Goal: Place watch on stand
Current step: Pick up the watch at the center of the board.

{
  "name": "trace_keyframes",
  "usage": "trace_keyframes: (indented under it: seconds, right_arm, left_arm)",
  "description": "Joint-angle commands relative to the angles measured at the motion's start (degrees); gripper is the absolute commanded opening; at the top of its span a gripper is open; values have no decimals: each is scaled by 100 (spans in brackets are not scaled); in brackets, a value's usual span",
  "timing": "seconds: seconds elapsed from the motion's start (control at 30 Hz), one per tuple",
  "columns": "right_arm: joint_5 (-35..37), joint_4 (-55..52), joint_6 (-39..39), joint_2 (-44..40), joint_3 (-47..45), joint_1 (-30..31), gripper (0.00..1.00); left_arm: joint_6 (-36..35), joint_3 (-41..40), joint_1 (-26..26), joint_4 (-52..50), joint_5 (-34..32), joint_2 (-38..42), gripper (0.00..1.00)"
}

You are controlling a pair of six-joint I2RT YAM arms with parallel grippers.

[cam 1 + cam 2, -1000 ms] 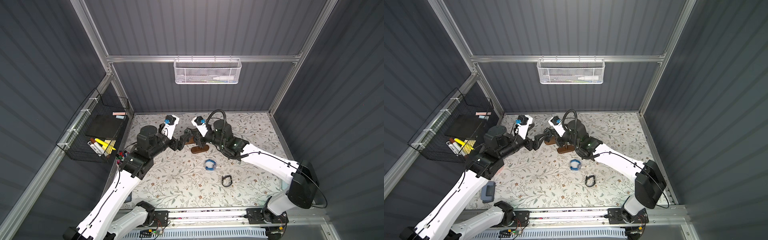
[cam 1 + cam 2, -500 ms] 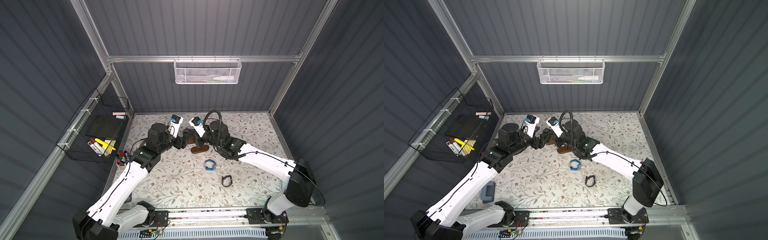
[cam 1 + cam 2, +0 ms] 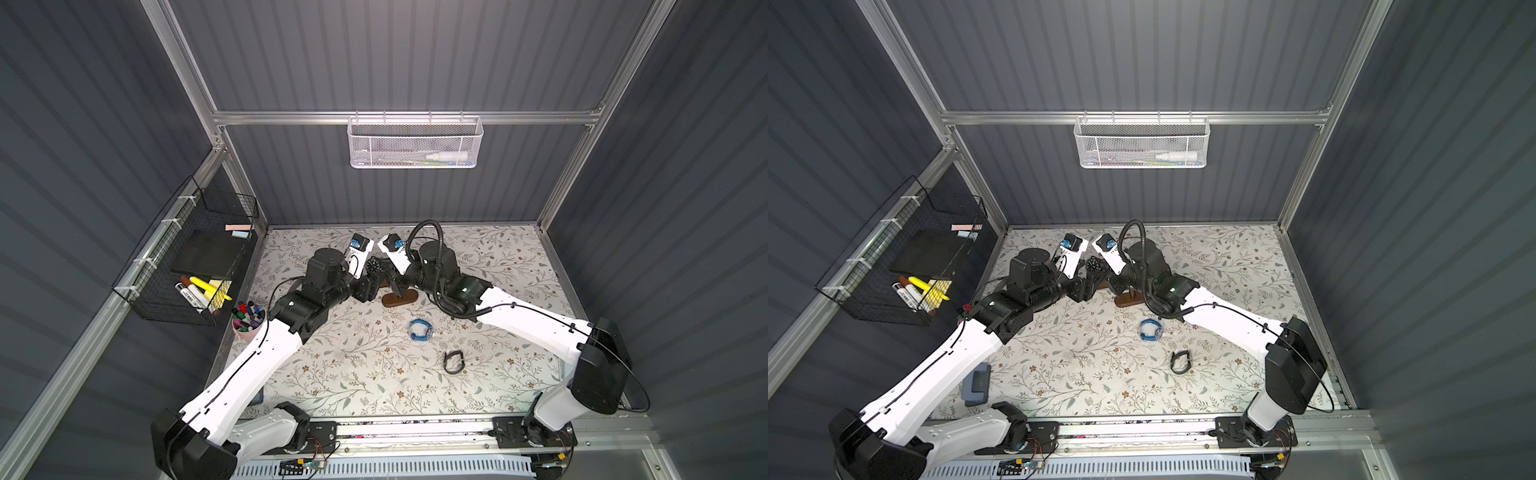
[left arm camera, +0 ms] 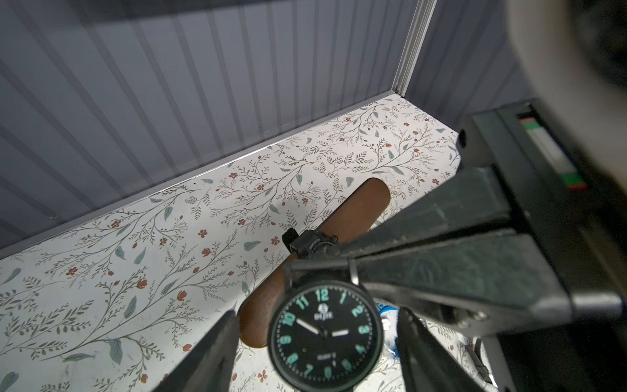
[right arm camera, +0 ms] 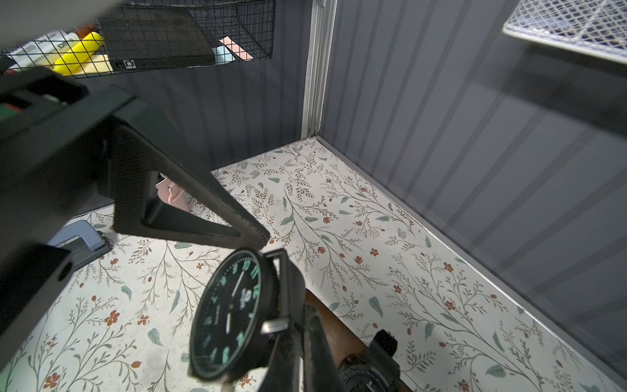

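Observation:
A black watch (image 3: pixel 374 264) (image 3: pixel 1093 264) with teal numerals hangs over the left end of the stand. My right gripper (image 5: pixel 299 339) (image 3: pixel 387 275) is shut on its strap beside the case. My left gripper (image 4: pixel 319 314) (image 3: pixel 371 277) is open, one finger (image 4: pixel 210 356) on each side of the watch face (image 4: pixel 325 331), with gaps on both sides. The stand's brown bar (image 4: pixel 361 208) (image 5: pixel 339 334) runs behind the watch and carries a second black watch (image 4: pixel 309 242) (image 5: pixel 369 371). In both top views only the stand's oval base (image 3: pixel 400 298) (image 3: pixel 1128 300) shows clearly.
A blue band (image 3: pixel 420 329) (image 3: pixel 1150 329) and a black band (image 3: pixel 453 362) (image 3: pixel 1180 363) lie on the floral mat in front of the stand. A cup of markers (image 3: pixel 248 322) and a wire basket (image 3: pixel 195 266) sit at the left wall, a grey-blue stapler (image 3: pixel 977 384) near the front left.
My left arm has swung right until its fingers flank the watch, and its jaws have narrowed a little. The right gripper has kept its hold on the strap, shifting slightly left.

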State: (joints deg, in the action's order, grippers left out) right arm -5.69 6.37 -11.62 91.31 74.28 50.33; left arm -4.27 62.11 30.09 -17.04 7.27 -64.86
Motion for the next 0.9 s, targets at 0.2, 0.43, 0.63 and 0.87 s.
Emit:
trace_keyframes:
  seconds: [0.2,0.43,0.63,0.87]
  right_arm:
    - [-2,171,-34,-102,114,48,0]
    - [40,196,-34,-135,76,54,0]
    - [249,234,2,-107,66,30,0]
    - [525,145,113,-239,4,-193,29]
  left_arm:
    - [-83,291,76,83,-292,-125,61]
    - [-125,396,76,49,-48,-238,41]
    - [-169,329,84,34,315,-199,27]
    - [-242,266,81,-47,193,-193,24]
